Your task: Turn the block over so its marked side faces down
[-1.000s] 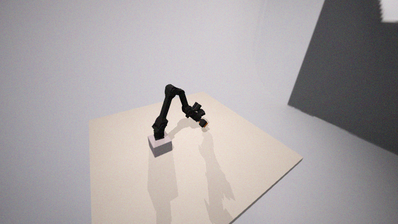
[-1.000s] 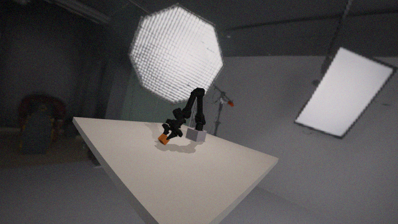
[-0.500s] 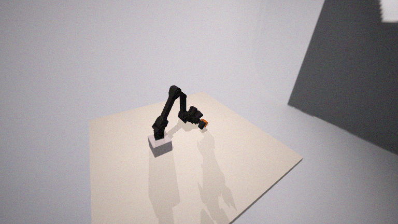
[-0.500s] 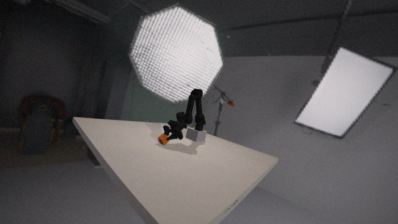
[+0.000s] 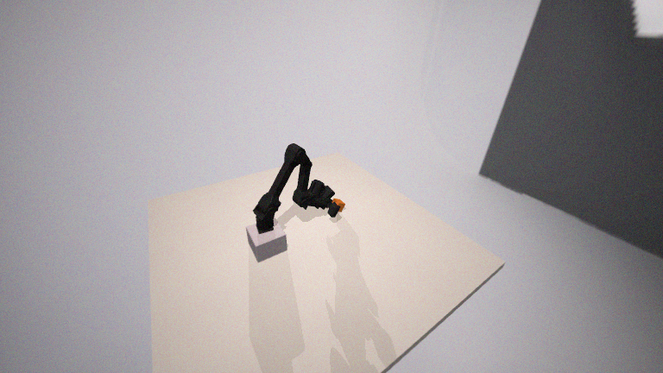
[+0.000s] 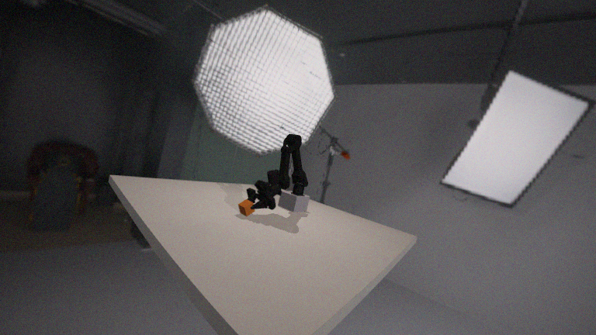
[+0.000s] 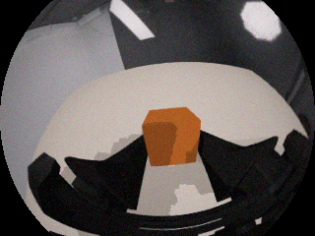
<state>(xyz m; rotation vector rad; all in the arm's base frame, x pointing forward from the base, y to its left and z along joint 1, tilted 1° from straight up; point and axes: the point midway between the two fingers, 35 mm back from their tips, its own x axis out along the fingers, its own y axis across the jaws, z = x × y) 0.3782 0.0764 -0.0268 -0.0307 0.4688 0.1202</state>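
Note:
A small orange block (image 5: 339, 204) (image 6: 245, 208) (image 7: 172, 138) is held between the fingertips of my gripper (image 5: 336, 205) (image 6: 251, 202) (image 7: 171, 134), which is shut on it. The gripper points outward, tilted well over toward level, low over the pale table (image 5: 415, 275) (image 6: 263, 260) (image 7: 108, 98). The block is tilted in the exterior view. Whether its lower edge touches the table I cannot tell. The wrist view shows plain orange faces with a darker patch that looks like shadow. No clear mark is visible, so I cannot tell which way the marked side faces.
The arm stands on a pale grey base block (image 5: 269, 248) (image 6: 295, 202) on the table, behind the gripper. Shadows of the arm lie across the table top. The table's edges drop off around it. Bright lamp panels (image 6: 265, 81) (image 6: 518, 138) are in the background.

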